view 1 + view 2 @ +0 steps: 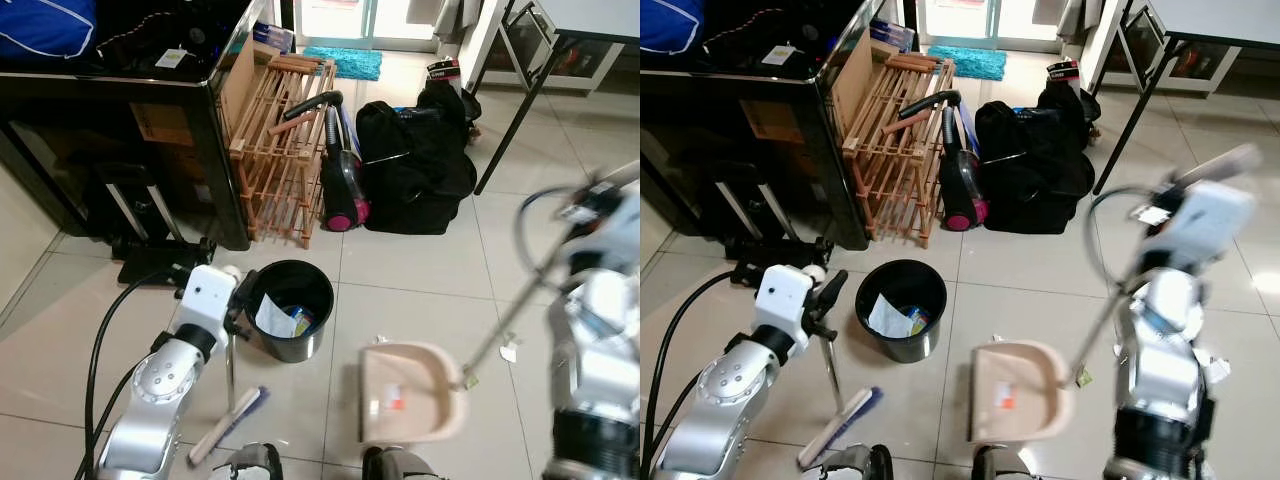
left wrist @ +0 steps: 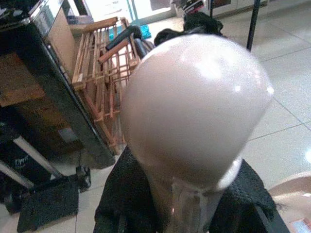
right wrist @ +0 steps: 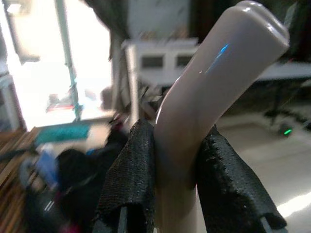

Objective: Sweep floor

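Observation:
My left gripper [image 1: 236, 300] is shut on the thin handle of a broom, whose blue-bristled brush head [image 1: 228, 425] rests on the tiles just before me. The handle's rounded beige top [image 2: 194, 107] sits between the black fingers [image 2: 121, 204] in the left wrist view. My right gripper [image 1: 1205, 195], raised and blurred, is shut on the long handle [image 3: 204, 92] of a beige dustpan [image 1: 410, 405]. The pan lies flat on the floor with an orange scrap [image 1: 397, 403] inside. White paper scraps [image 1: 509, 352] lie right of the pan.
A black bin [image 1: 290, 308] holding paper stands between broom and dustpan. Behind it are a wooden rack [image 1: 280, 150], a vacuum cleaner [image 1: 340, 185], a black bag [image 1: 415, 165] and a dark cabinet [image 1: 120, 120]. A table leg [image 1: 520, 100] slants at right.

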### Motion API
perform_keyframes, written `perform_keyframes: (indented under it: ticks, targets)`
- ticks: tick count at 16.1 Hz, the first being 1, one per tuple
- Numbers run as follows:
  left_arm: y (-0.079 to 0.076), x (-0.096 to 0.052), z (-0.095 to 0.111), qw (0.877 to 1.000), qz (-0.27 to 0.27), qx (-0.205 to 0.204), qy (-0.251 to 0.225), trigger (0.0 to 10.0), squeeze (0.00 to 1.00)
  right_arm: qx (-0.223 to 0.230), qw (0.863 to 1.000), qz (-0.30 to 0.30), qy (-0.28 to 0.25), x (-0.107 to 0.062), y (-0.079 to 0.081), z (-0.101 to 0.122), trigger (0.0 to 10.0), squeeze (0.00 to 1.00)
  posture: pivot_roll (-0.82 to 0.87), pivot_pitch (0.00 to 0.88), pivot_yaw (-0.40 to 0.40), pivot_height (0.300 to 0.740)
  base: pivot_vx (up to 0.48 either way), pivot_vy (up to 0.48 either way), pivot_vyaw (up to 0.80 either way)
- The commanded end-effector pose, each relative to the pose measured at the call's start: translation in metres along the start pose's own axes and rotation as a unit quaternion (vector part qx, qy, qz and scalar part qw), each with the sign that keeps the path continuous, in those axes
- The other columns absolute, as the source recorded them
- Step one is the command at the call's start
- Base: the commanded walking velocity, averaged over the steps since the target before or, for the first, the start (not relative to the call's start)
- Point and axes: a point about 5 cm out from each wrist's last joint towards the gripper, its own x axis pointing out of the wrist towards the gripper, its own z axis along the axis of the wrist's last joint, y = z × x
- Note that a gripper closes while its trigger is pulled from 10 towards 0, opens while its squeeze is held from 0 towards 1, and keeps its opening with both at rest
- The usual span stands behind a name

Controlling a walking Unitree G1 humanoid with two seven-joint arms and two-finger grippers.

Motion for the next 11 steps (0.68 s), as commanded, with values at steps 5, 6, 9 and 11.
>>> perform_keyframes:
  ticks: [5,6,9,11]
  targets:
    - [-0.004,0.007,0.023,0.999,-0.007,0.024,-0.032,10.0,0.00,-0.005,1.000,-0.028,-0.013,-0.017,0.002,0.000,10.0,0.00,-0.01,0.136,0.008,0.740,0.000,-0.389,0.00]
    - [-0.004,0.008,0.023,0.999,-0.009,0.027,-0.033,10.0,0.00,-0.003,1.000,-0.021,-0.013,-0.021,0.004,-0.001,10.0,0.00,-0.01,0.137,0.006,0.740,0.000,-0.439,0.00]
    - [-0.005,0.008,0.024,0.999,-0.007,0.027,-0.033,10.0,0.00,0.024,0.999,-0.011,-0.022,-0.029,0.008,0.002,10.0,0.00,-0.02,0.140,0.000,0.740,0.000,-0.440,0.00]
    - [-0.005,0.008,0.025,0.999,-0.006,0.026,-0.033,10.0,0.00,0.034,0.999,-0.004,-0.010,-0.032,0.011,-0.001,10.0,0.00,-0.02,0.143,-0.001,0.740,0.000,-0.439,0.00]
